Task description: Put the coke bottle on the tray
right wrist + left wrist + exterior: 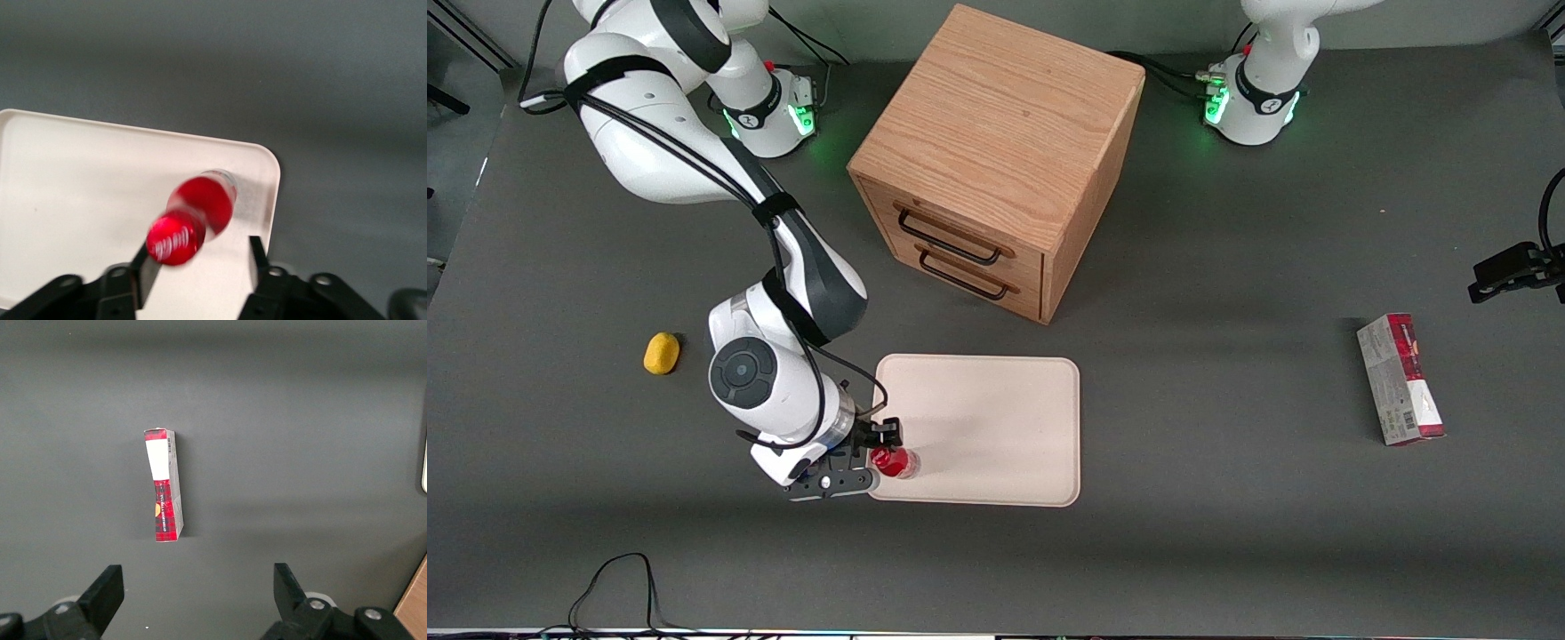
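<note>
The small red coke bottle [893,461] stands on the cream tray [996,418], at the tray's corner nearest the front camera on the working arm's end. My right gripper [874,458] is over that corner, open, with one finger on each side of the bottle. In the right wrist view the bottle [200,208] looks blurred and leans, its red cap close to one finger [148,270]. The other finger stands well apart from it. The gripper [200,263] is above the tray [80,173], close to its rim.
A wooden two-drawer cabinet [996,160] stands farther from the front camera than the tray. A yellow object [662,353] lies beside my arm. A red-and-grey carton [1400,380] lies toward the parked arm's end and also shows in the left wrist view [163,493].
</note>
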### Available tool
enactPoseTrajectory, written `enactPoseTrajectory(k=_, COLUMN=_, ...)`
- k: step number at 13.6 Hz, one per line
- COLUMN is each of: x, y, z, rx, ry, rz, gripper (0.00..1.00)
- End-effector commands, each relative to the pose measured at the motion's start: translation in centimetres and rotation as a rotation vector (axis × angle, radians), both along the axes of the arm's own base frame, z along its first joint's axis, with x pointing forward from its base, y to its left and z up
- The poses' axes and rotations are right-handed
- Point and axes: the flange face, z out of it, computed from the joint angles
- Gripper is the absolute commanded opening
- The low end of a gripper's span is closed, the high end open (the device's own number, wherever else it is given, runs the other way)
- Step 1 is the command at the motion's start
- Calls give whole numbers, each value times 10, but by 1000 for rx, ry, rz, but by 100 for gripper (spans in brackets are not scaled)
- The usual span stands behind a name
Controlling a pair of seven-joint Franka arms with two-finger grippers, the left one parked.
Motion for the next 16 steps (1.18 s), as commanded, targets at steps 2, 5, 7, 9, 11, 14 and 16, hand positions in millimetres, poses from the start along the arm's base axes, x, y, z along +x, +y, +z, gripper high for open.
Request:
enactPoseTrajectory(k=2, x=-6, y=0, z=63, rx=12, ry=-51, rz=-72, gripper=100)
enactPoseTrajectory(k=5, x=-46, y=-31, z=129, rx=-58, ry=54, rz=-119, gripper=100)
enactPoseTrajectory(k=7, x=-77, y=-79, z=159, rx=-42, ry=91, rz=-184, gripper=100)
enactPoseTrajectory(k=9, x=-111, y=-128, z=176, rx=-58, ry=107, rz=-194, gripper=100)
enactPoseTrajectory(k=11, x=-150, y=-175, z=190, rx=-84, ry=98, rz=-246, gripper=100)
enactPoseTrajectory(k=14, x=-205, y=-222, z=217, rx=-86, ry=76, rz=-284, gripper=100)
enactPoseTrajectory(k=16, x=-227, y=-249, z=233, rx=-79, ry=71, rz=-255, gripper=100)
